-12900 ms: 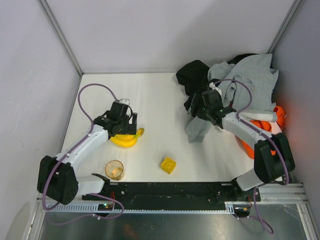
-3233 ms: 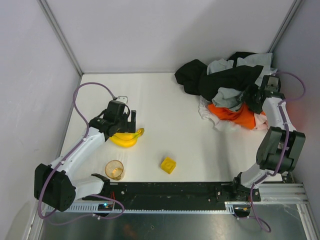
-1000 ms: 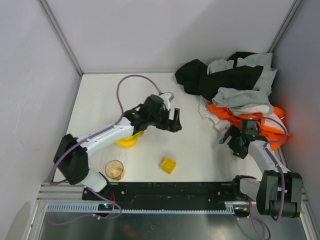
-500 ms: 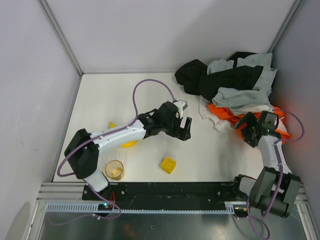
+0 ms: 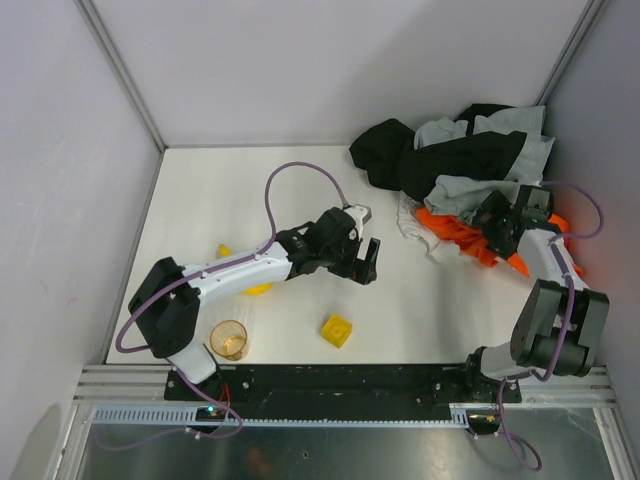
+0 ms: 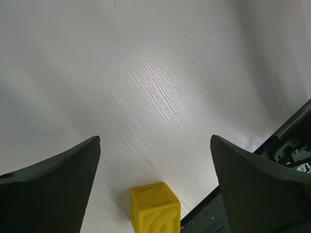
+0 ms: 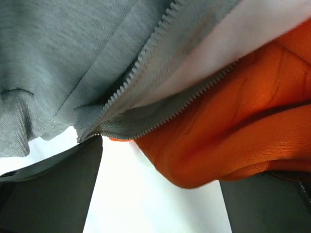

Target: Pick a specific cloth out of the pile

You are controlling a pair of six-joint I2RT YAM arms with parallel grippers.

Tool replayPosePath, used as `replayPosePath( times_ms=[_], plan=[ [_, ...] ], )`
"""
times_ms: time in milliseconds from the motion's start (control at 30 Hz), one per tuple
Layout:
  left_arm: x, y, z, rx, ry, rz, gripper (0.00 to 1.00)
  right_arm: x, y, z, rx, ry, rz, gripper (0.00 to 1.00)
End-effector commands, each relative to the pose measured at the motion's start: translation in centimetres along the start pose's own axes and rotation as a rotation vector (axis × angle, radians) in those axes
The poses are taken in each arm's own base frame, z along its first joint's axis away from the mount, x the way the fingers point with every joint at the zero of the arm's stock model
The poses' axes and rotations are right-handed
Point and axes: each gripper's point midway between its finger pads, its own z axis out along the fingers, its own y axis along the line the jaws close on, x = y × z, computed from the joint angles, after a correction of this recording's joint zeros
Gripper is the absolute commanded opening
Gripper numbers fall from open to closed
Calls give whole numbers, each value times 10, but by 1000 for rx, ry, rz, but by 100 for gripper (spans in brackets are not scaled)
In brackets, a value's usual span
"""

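Observation:
The pile [image 5: 460, 160] of black, light grey and bright orange garments fills the back right corner. The white cloth [image 5: 411, 223] pokes out at the pile's near left edge, under the orange garment [image 5: 452, 224]. My right gripper [image 5: 492, 226] is open at the pile's near right side. In the right wrist view its fingers [image 7: 53, 194] straddle a fold of the orange garment [image 7: 233, 141], below the grey zip sweatshirt [image 7: 73, 53] and a strip of white fabric [image 7: 262, 29]. My left gripper [image 5: 366, 262] is open and empty over the middle of the table, left of the pile.
A yellow block [image 5: 337, 329] lies near the front edge and shows between my left fingers in the wrist view [image 6: 154, 208]. A banana bunch [image 5: 255, 288] is mostly hidden behind my left arm. A clear orange cup [image 5: 229, 340] stands front left. Walls close in behind the pile and to its right.
My right gripper has moved from the table's near right side back into the pile at the orange garment. My left gripper moved right toward the centre, then held still.

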Motion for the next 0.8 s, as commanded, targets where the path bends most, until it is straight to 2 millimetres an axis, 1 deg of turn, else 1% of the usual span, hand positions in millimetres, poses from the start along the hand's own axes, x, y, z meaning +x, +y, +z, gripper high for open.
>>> replayPosePath(
  times_ms=[0,67,167,233,267,300,333,367,433,567,633,767],
  plan=[
    [-7,0,-5,-6,-37,13,100,-17,20,17,-28,-31,-55,97],
    [-7,1,-5,-9,-38,14,100,-12,17,26,-17,-7,-49,92],
    [-8,1,-6,-11,-41,16,100,-5,14,39,-14,22,-46,80],
    [-8,1,-7,-14,-43,18,100,-2,14,44,-20,37,-47,64],
    [-8,2,-8,-15,-44,20,100,-1,15,46,-25,41,-49,51],
    [-8,2,-9,-16,-45,21,100,0,16,47,-28,44,-51,42],
    [-8,2,-10,-17,-46,22,100,0,17,48,-31,44,-53,37],
    [-8,3,-11,-19,-49,22,100,-1,19,48,-37,40,-54,34],
    [-8,4,-13,-23,-53,25,100,-3,24,45,-53,31,-56,29],
    [-7,5,-16,-28,-56,29,99,-18,39,32,-86,-7,-66,12],
    [-8,5,-17,-29,-58,31,100,-29,49,22,-107,-33,-74,8],
    [-8,4,-19,-23,-56,35,100,-58,72,-1,-156,-108,-89,3]
  ],
)
